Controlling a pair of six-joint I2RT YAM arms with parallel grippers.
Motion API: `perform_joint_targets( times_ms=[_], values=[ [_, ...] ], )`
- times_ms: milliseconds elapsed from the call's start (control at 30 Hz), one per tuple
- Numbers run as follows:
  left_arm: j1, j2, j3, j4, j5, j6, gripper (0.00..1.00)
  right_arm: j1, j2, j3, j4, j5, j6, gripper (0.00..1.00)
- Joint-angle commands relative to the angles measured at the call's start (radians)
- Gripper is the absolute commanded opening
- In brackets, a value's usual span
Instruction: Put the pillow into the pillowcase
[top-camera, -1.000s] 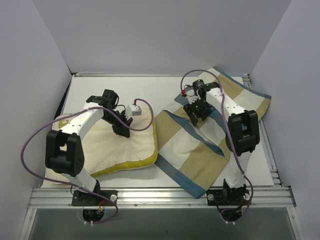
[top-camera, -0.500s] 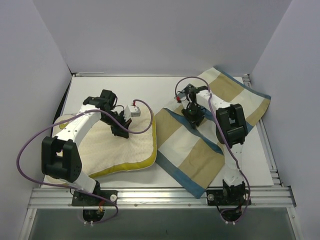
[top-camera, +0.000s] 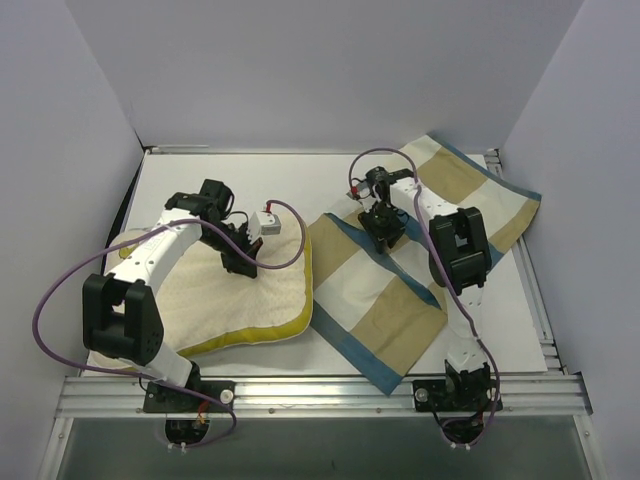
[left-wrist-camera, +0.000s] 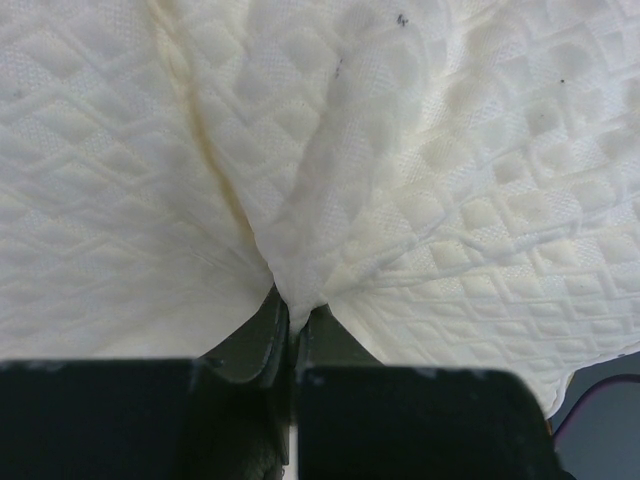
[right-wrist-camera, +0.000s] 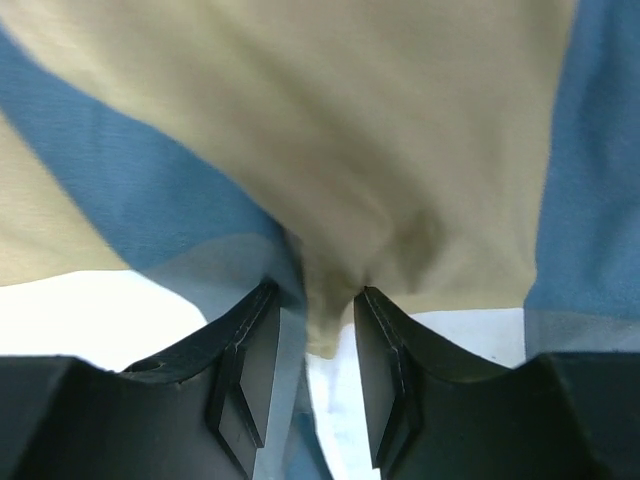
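The left gripper (left-wrist-camera: 292, 318) is pinched tight on a fold of the pillow (left-wrist-camera: 400, 200), which lies on the left of the table (top-camera: 300, 180). The right gripper (right-wrist-camera: 312, 335) is still part open around a tan fold of the pillowcase (right-wrist-camera: 400, 150), spread just beside the pillow on the right.

white table (top-camera: 250, 170), pale lilac walls (top-camera: 320, 70) — three sides, metal rail (top-camera: 320, 392) along near edge

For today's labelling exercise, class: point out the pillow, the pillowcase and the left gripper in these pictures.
pillow (top-camera: 235, 300), top external view, bare cream face.
pillowcase (top-camera: 345, 280), top external view, white check block.
left gripper (left-wrist-camera: 292, 310), left wrist view, between its fingers' tips.
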Motion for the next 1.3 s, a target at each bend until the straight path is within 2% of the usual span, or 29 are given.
perform_joint_targets(
  times_ms=[0,167,467,600,767,800,933,967,1100,1167,1267],
  values=[
    [-0.007,-0.017,0.066,-0.031,0.069,0.01,0.0,-0.036,-0.037,-0.017,-0.063,0.028,-0.005,0.36],
    [-0.008,-0.014,0.076,-0.033,0.057,0.018,0.0,-0.044,-0.057,-0.032,-0.074,-0.007,-0.007,0.37],
    [-0.01,-0.002,0.079,-0.033,0.057,0.024,0.0,-0.103,-0.054,0.021,-0.142,-0.146,0.007,0.31],
    [-0.01,0.002,0.085,-0.033,0.06,0.024,0.0,-0.103,-0.034,0.012,-0.158,-0.168,-0.007,0.14],
    [-0.01,-0.008,0.082,-0.033,0.067,0.035,0.0,-0.105,-0.018,0.015,-0.166,-0.217,0.008,0.08],
    [-0.01,-0.008,0.082,-0.034,0.069,0.039,0.0,-0.105,-0.02,0.026,-0.166,-0.222,0.02,0.0],
    [-0.019,-0.024,0.12,-0.045,0.081,0.049,0.0,-0.106,-0.055,0.056,-0.166,-0.28,0.053,0.0],
    [-0.023,-0.026,0.142,-0.069,0.095,0.052,0.0,-0.105,-0.069,0.061,-0.161,-0.333,0.065,0.0],
    [-0.08,-0.005,0.317,-0.194,0.136,0.037,0.0,-0.068,-0.107,0.101,-0.153,-0.435,0.119,0.0],
    [-0.153,-0.011,0.354,-0.197,0.123,0.02,0.0,-0.053,-0.101,0.11,-0.15,-0.456,0.137,0.0],
    [-0.258,-0.012,0.333,-0.179,0.046,0.013,0.0,-0.048,-0.081,0.112,-0.155,-0.443,0.146,0.0]
  ],
)
